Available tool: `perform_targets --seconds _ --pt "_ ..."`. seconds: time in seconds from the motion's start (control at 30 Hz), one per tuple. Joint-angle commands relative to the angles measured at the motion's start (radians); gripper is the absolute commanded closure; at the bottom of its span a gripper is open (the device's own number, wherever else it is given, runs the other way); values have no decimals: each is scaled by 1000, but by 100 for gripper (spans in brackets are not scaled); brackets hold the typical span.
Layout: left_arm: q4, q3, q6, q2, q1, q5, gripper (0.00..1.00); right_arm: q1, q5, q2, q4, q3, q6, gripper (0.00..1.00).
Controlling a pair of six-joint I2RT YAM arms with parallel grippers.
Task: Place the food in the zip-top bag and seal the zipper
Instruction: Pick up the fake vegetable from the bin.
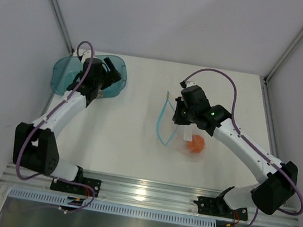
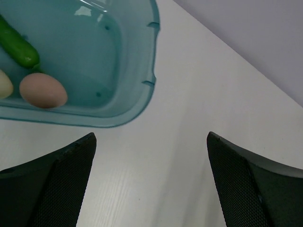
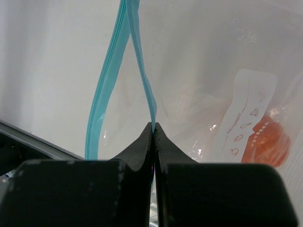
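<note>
The zipper [image 3: 100,97] of the zip-top bag [image 3: 199,56] is pinched in the closed right gripper [image 3: 154,125]; an orange fruit [image 3: 267,142] is seemingly contained inside. The left gripper [image 2: 151,136] is spread wide and empty near the teal tub [image 2: 128,109].

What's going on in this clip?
The right gripper is shut on one lip of the zipper, holding the zip-top bag with its mouth gaping. The orange fruit is already inside. The left gripper hangs open by the rim of the teal tub, where the green vegetable and an egg-like piece lie, not yet bagged.
</note>
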Motion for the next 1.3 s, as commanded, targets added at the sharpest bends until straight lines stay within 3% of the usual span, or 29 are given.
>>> perform_targets --seconds 0.0,0.1,0.5,0.83,1.1,1.27 --pt "8 123 -86 115 70 -45 1 -7 -4 21 34 -7 -35 100" --pt "-84 265 -124 261 128 -25 1 -18 -17 38 43 -13 -50 100" --pt "-76 559 -234 603 306 84 6 -57 -76 85 91 -30 -70 100" --pt "-323 796 -330 769 354 -25 12 -75 -113 97 101 -52 -70 100" --pt "-636 1036 -405 916 377 -52 15 -86 -129 108 114 -61 -69 100" --pt "-659 1050 -436 953 405 -13 18 -87 -129 113 121 -70 -66 100"
